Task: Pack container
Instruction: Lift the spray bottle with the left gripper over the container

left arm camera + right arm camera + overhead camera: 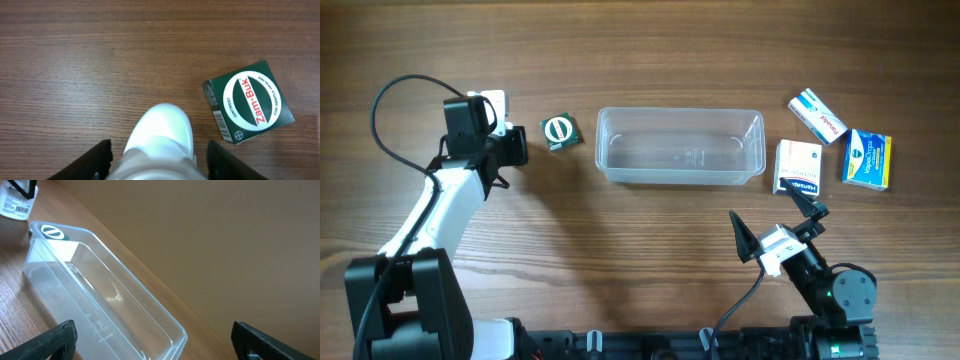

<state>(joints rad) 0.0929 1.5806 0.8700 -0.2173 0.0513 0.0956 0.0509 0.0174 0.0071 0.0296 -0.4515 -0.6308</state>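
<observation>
The clear plastic container [680, 147] lies empty at the table's middle. It also shows on the left of the right wrist view [100, 305]. My right gripper [775, 222] is open and empty, in front of the container's right end, with its fingers [155, 347] spread wide. My left gripper [492, 112] is at the far left. In the left wrist view its fingers [159, 160] stand open on either side of a white rounded bottle [161, 131], with a gap on each side. A green Zam-Buk box [248, 101] lies flat to the right of it, between the gripper and the container [559, 132].
Three medicine boxes lie right of the container: a white one [798, 166], a blue and white one [817, 114], and a blue and yellow one [867, 159]. The arm bases stand along the front edge.
</observation>
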